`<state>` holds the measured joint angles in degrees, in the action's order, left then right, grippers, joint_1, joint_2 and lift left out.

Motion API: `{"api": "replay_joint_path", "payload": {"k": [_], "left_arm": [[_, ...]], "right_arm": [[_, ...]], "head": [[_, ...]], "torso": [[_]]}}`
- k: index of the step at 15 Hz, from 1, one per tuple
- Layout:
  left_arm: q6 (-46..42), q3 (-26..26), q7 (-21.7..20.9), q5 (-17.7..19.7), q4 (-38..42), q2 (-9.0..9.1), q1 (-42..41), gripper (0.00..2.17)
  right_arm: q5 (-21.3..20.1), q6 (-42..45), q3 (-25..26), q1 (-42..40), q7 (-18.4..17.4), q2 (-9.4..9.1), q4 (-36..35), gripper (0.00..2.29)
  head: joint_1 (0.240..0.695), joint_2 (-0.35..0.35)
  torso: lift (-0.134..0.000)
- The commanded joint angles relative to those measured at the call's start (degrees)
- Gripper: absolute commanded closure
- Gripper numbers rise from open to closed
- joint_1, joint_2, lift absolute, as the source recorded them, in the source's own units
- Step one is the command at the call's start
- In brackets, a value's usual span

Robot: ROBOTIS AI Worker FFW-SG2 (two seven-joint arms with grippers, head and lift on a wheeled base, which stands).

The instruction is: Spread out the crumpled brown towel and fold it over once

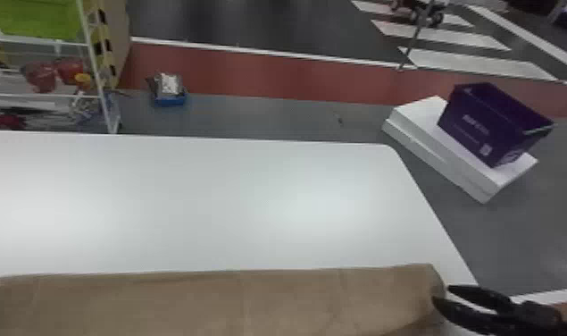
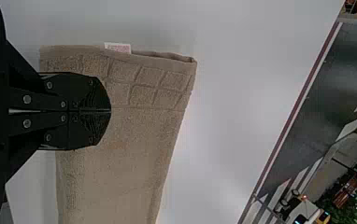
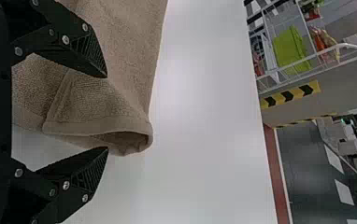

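Ideally, the right pincer (image 3: pixel 107 112), fingers apart near the right edge of the desk (image 1: pixel 260 201), should grip the folded brown towel (image 1: pixel 197 304) without tugging; the left pincer (image 2: pixel 110 111), fingers together, likewise.

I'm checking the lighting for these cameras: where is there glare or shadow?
Head view: two soft glare patches on the white table, left and right; right wrist view: bright spot beside the towel, shadow inside its open fold; left wrist view: milder table sheen.
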<state>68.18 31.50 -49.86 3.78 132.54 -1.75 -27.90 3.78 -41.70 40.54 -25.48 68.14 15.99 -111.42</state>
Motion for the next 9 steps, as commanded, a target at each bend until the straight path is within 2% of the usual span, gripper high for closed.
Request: {"api": "replay_joint_path", "payload": {"k": [1, 2, 5, 6, 7, 9], "left_arm": [[0.0, 0.2, -0.1, 0.0, 0.0, -0.01, 0.0, 1.89], [0.0, 0.2, -0.1, 0.0, 0.0, -0.01, 0.0, 1.89], [0.2, 0.2, -0.1, -0.3, -0.1, -0.01, 0.3, 1.89], [0.2, 0.2, -0.1, -0.4, -0.1, -0.09, 0.5, 1.89], [0.3, 0.2, -0.1, -0.6, -0.3, -0.09, 0.8, 1.89], [0.3, 0.1, -0.1, -0.8, -0.6, -0.09, 1.4, 1.89]], "right_arm": [[-1.8, 1.0, -1.9, 0.2, -0.1, 0.45, 0.8, 0.44], [-1.8, 1.0, -1.9, 0.3, 0.1, 0.62, 1.0, 0.53], [0.2, 0.8, -1.2, -1.1, 2.4, 1.59, 0.8, 0.58], [1.4, 0.1, -0.6, -1.4, 3.1, 2.03, 0.8, 0.76], [2.6, -1.9, 0.0, -1.5, 4.5, 2.73, 0.8, 1.08], [5.7, -5.7, 0.8, -1.4, 7.4, 3.96, 0.8, 1.44]], "head": [[0.695, -0.221], [0.695, -0.213], [0.695, -0.197], [0.695, -0.194], [0.695, -0.192], [0.695, -0.187]], "torso": [[-0.123], [-0.123], [-0.123], [-0.123], [-0.123], [-0.123]]}}
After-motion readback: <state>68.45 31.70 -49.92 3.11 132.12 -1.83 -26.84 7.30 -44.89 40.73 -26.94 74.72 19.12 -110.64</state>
